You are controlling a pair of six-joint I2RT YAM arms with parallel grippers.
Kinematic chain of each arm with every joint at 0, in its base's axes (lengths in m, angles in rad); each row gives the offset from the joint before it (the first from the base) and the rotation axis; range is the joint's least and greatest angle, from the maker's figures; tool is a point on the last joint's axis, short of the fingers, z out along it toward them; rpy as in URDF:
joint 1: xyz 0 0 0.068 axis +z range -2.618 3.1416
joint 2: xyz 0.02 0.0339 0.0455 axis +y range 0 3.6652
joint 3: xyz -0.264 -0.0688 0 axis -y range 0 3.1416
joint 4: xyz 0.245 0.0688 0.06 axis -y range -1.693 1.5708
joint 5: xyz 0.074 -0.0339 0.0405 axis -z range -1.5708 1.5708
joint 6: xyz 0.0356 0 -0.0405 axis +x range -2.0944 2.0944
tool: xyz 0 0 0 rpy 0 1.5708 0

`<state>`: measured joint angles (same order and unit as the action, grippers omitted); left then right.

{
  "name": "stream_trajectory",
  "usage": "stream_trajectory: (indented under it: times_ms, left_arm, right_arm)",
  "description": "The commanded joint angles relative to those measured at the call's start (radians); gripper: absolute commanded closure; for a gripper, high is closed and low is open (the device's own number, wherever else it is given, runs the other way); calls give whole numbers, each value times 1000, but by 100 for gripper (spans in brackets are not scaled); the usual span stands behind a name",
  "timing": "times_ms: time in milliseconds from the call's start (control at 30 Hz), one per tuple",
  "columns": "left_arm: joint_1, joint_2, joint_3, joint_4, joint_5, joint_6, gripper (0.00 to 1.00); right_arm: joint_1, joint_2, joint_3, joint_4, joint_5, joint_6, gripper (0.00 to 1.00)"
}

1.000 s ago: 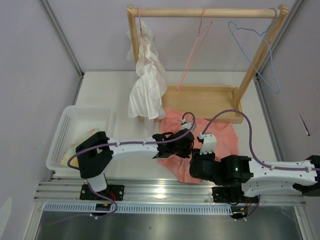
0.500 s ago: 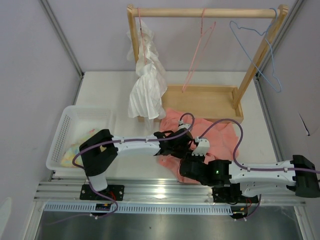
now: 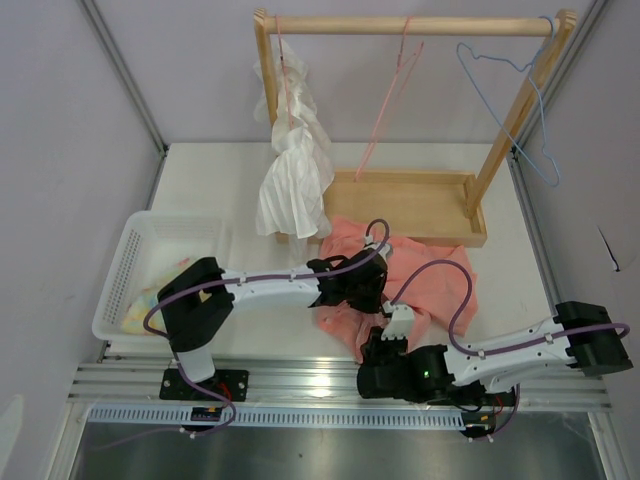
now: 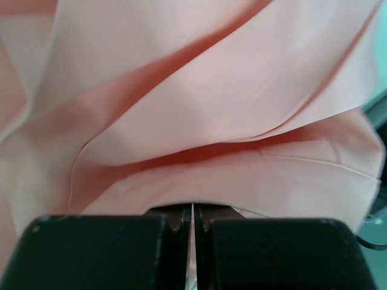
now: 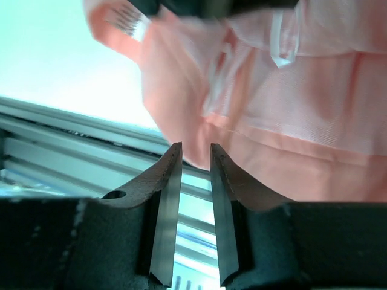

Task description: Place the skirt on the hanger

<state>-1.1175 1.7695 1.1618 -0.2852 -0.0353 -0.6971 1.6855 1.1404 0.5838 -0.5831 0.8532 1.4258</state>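
The salmon-pink skirt (image 3: pixel 425 270) lies crumpled on the table in front of the wooden rack, and its folds fill the left wrist view (image 4: pixel 199 109). My left gripper (image 3: pixel 368 295) (image 4: pixel 192 211) is shut on a thin fold of the skirt at its left side. My right gripper (image 3: pixel 380 342) (image 5: pixel 195 148) is at the skirt's near edge, jaws open by a narrow gap, and the skirt's hem (image 5: pixel 254 151) hangs right at the fingertips. The pink hanger (image 3: pixel 385 100) hangs empty from the middle of the rod.
A white ruffled garment (image 3: pixel 292 170) hangs at the rod's left end and a light-blue hanger (image 3: pixel 510 90) at its right. The rack's wooden tray base (image 3: pixel 410 180) sits behind the skirt. A white basket (image 3: pixel 125 260) stands at the left. The metal rail (image 3: pixel 300 380) runs along the near edge.
The right arm has swung left and back toward the near edge, below the skirt's hem, and its jaws have narrowed. The left gripper has kept its grip in about the same place.
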Motion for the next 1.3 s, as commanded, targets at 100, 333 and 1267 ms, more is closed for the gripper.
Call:
stream_trajectory:
  times_ms: [100, 333, 1267]
  left_arm:
    - [44, 4, 36, 60, 91, 2, 100]
    - [48, 19, 64, 44, 109, 11, 100]
    - [59, 53, 101, 17, 140, 34, 100]
  right_arm:
    - [40, 12, -24, -64, 132, 151, 64]
    - [-18, 41, -73, 94, 150, 53, 64]
    - [-168, 174, -88, 416, 98, -200, 69]
